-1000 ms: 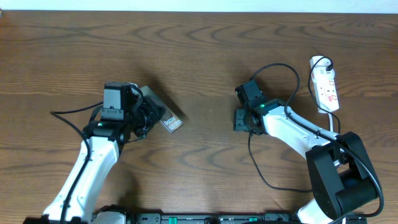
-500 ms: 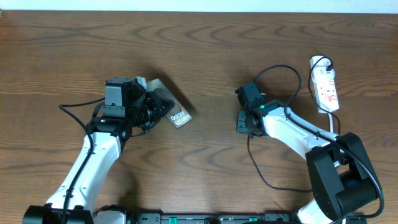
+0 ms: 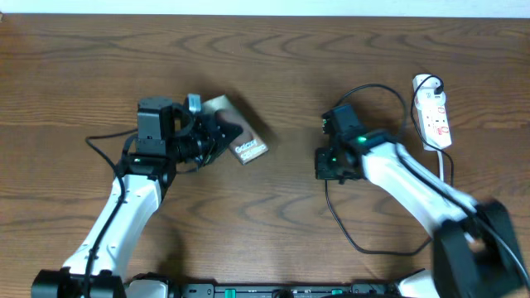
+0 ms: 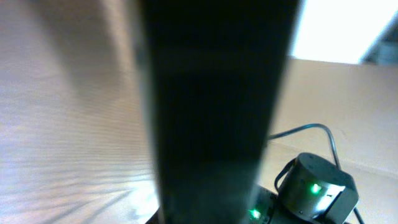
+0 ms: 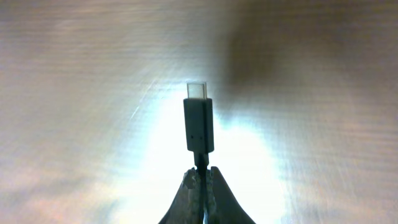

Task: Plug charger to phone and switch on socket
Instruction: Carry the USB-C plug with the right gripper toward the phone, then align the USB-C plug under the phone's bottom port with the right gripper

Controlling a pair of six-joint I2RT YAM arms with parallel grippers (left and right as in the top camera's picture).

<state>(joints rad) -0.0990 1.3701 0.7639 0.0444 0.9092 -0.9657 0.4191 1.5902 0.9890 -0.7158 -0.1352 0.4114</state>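
In the overhead view my left gripper [image 3: 222, 134] is shut on the phone [image 3: 251, 144], a bronze-brown slab with white lettering held left of centre. From the left wrist the phone [image 4: 211, 112] is a dark blurred band filling the middle of the frame and hiding the jaws. My right gripper [image 3: 321, 163] stands right of centre, apart from the phone. It is shut on the charger [image 5: 199, 124], pinching the thin black cable just behind the connector, whose metal tip points away from the fingertips [image 5: 212, 186]. The cable [image 3: 344, 228] loops over the table. The white socket [image 3: 435, 116] lies at the far right.
A white plug head [image 3: 426, 82] sits at the socket's far end, and the socket's own white cord [image 3: 443, 161] runs down past my right arm. The right arm's wrist with green lights [image 4: 317, 190] shows in the left wrist view. Most of the rest in view is brown wooden tabletop.
My right gripper has closed on the charger cable and shifted slightly. My left gripper has carried the phone to the right and a little further back.
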